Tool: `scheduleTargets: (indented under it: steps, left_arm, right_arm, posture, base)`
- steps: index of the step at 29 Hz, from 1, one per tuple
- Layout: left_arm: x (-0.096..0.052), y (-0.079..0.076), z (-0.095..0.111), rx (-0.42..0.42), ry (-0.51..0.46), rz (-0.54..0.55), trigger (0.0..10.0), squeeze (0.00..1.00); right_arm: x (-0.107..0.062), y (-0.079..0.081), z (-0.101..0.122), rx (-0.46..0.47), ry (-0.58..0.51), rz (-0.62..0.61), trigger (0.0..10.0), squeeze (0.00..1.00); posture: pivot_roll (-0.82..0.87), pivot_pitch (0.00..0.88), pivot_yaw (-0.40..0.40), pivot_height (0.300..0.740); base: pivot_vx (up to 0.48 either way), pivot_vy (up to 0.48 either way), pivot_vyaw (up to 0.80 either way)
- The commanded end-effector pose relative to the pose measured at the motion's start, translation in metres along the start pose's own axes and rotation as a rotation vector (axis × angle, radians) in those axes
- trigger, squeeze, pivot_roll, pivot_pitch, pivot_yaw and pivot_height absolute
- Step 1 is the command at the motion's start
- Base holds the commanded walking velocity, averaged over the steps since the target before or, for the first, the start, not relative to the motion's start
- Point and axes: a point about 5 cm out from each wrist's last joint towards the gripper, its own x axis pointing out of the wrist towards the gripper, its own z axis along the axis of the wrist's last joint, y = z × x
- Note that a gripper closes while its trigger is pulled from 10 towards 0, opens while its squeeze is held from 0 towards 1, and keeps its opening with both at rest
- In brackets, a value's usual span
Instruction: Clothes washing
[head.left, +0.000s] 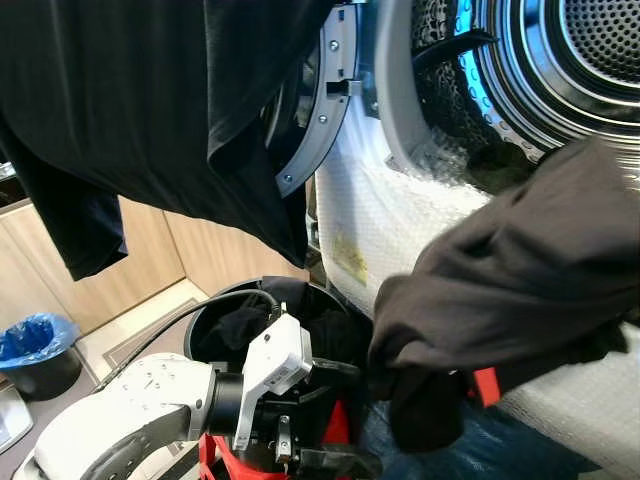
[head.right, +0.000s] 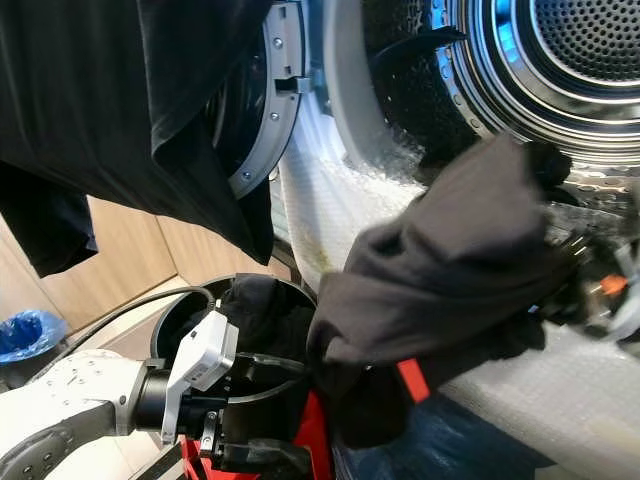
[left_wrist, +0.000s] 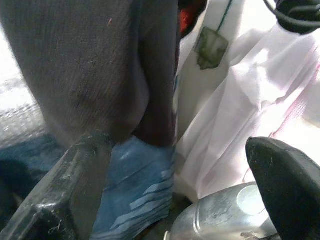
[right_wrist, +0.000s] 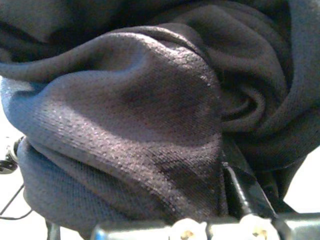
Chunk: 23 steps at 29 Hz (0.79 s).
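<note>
Reaching up from the lower left, the left arm is bent at the wrist over the rim of one black laundry basket (head.left: 200, 312), which holds dark clothes. Left gripper (head.left: 335, 415): two black fingers spread wide apart, nothing between them; it hangs just beside the lower hem of the dark grey garment (head.left: 520, 290).

One dark grey garment, bunched, is carried in front of the lower edge of the washing machine's drum opening (head.left: 560, 60). It drapes over the right gripper (right_wrist: 235, 200); those fingers are closed on the cloth.

One black T-shirt (head.left: 130, 110) hangs across the upper left, over the open washer door (head.left: 325, 100). One blue-lined bin (head.left: 38, 352) stands on the floor at the far left. Bubble wrap (head.left: 400, 225) covers the front of the machine.
</note>
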Motion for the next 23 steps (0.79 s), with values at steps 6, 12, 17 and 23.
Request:
scheduleTargets:
  steps: [6, 12, 17, 23]
  left_arm:
    - [-0.006, 0.006, 0.008, 0.095, -0.047, 0.128, 10.0, 0.00]
    - [-0.003, 0.010, 0.017, 0.129, -0.136, 0.240, 10.0, 0.00]
    - [0.002, 0.009, 0.020, 0.126, -0.172, 0.295, 10.0, 0.00]
    - [0.009, 0.008, 0.023, 0.113, -0.211, 0.365, 10.0, 0.00]
  right_arm:
    - [0.012, -0.010, 0.021, -0.023, -0.035, -0.013, 10.0, 0.00]
    - [0.028, -0.024, 0.029, -0.039, -0.034, -0.072, 10.0, 0.00]
    - [0.049, -0.047, 0.040, -0.100, -0.004, -0.201, 10.0, 0.00]
    - [0.064, -0.075, 0.057, -0.123, -0.006, -0.373, 10.0, 0.00]
  posture:
    - [-0.05, 0.000, -0.016, 0.740]
    - [-0.02, 0.000, -0.035, 0.740]
    - [-0.01, 0.000, -0.052, 0.740]
    - [0.01, 0.000, -0.075, 0.740]
  base:
    - [0.000, 0.000, 0.00]
    - [0.000, 0.000, 0.00]
    - [0.000, 0.000, 0.00]
    - [0.000, 0.000, 0.00]
